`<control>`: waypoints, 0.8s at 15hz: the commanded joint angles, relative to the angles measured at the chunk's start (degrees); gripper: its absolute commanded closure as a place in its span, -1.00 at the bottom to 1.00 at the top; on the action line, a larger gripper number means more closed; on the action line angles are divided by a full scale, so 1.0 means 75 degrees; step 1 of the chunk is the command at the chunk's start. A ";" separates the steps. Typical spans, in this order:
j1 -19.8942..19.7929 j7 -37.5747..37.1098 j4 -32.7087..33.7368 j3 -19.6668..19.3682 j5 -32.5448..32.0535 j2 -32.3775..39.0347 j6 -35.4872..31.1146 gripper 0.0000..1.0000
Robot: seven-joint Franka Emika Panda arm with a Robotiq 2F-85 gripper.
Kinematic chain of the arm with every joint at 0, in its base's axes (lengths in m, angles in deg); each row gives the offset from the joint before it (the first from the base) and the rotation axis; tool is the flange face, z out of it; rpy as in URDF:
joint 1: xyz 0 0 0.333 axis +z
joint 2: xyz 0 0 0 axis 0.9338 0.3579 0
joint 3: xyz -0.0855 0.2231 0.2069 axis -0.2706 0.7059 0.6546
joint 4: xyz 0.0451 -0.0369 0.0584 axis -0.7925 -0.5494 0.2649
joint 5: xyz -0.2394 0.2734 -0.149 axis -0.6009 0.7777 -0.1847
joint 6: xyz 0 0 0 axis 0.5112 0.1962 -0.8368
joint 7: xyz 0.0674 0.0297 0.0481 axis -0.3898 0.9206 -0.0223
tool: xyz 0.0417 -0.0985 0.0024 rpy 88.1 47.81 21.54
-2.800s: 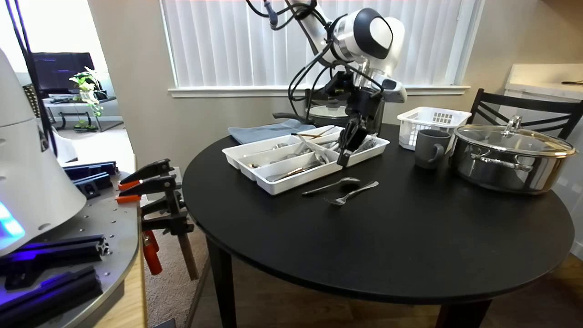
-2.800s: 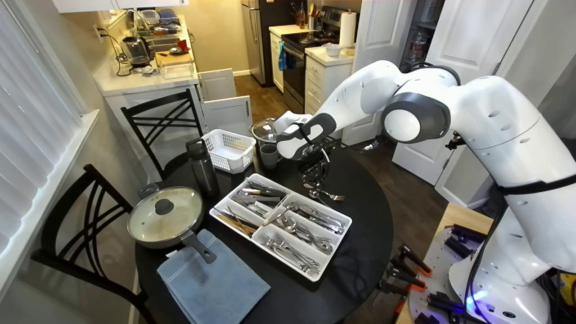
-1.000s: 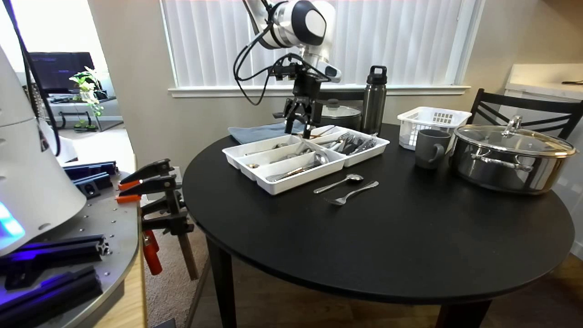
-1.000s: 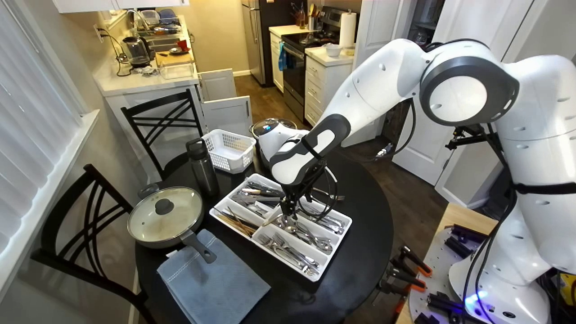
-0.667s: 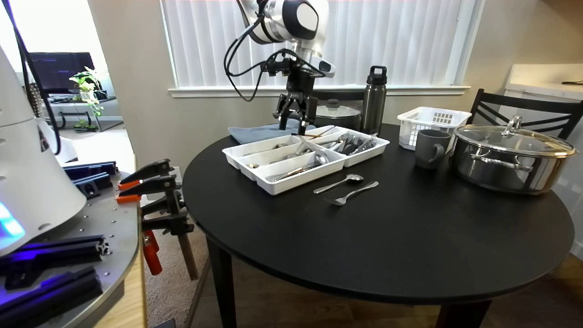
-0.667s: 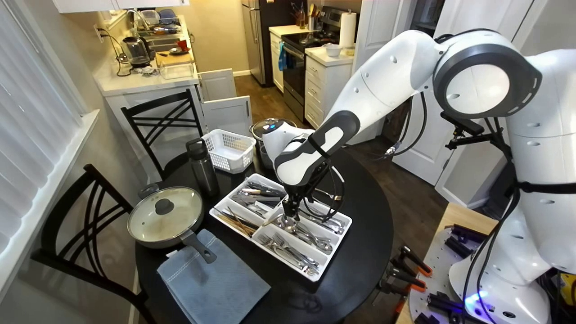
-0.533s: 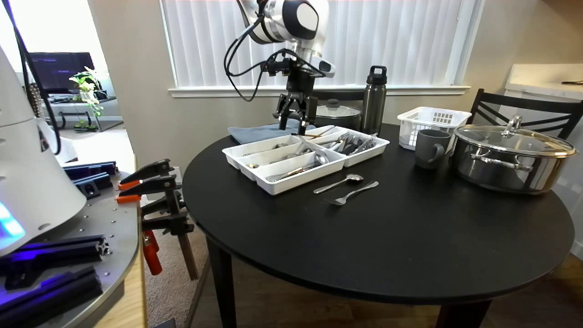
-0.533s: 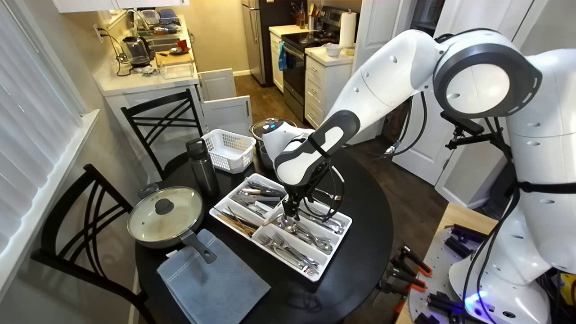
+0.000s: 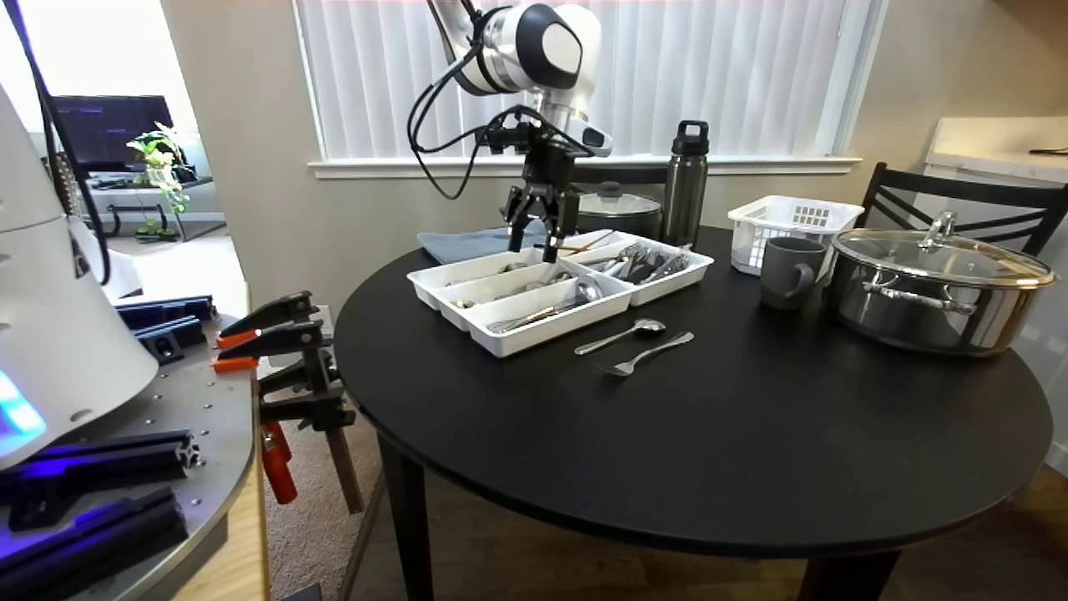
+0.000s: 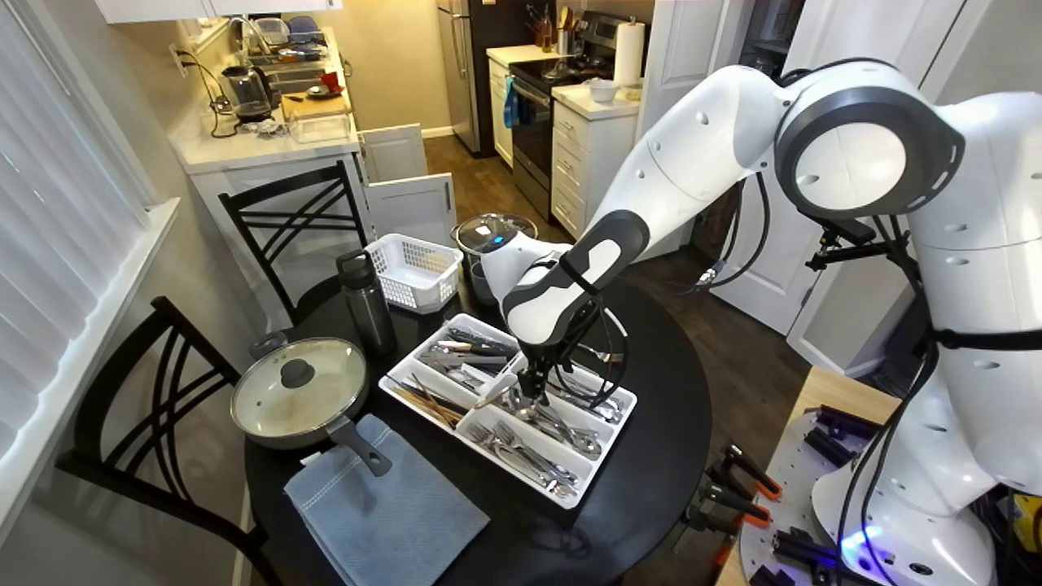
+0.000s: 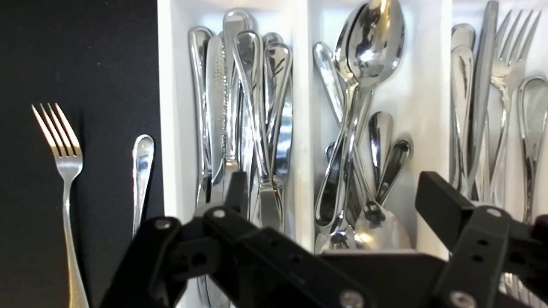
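Spoons (image 11: 379,47) lie in tray (image 11: 303,128) below pincer (image 11: 337,194), 2 fingers (image 11: 445,207) spread.

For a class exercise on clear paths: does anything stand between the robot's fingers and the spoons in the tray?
No loose object shows between the open fingers and the topmost spoons. The tray dividers flanking them are the likelier obstacle: in the wrist view one of the fingers overlaps a divider, so descending might touch it.

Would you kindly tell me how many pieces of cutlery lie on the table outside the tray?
2: a spoon beside the white tray and a fork farther from it; others could be hidden.
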 commanded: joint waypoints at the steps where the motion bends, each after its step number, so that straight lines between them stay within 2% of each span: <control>1: -0.0139 0.0306 -0.0923 -0.0077 -0.0172 -0.0421 -0.1268 -1.00; 5: -0.0280 0.0774 -0.1394 -0.0092 -0.0275 -0.0398 -0.2170 -1.00; 9: -0.0686 0.1469 -0.2154 0.0196 0.0077 -0.0733 -0.3104 -1.00; 12: -0.0994 0.1451 -0.2661 0.0405 0.0558 -0.0925 -0.4049 -1.00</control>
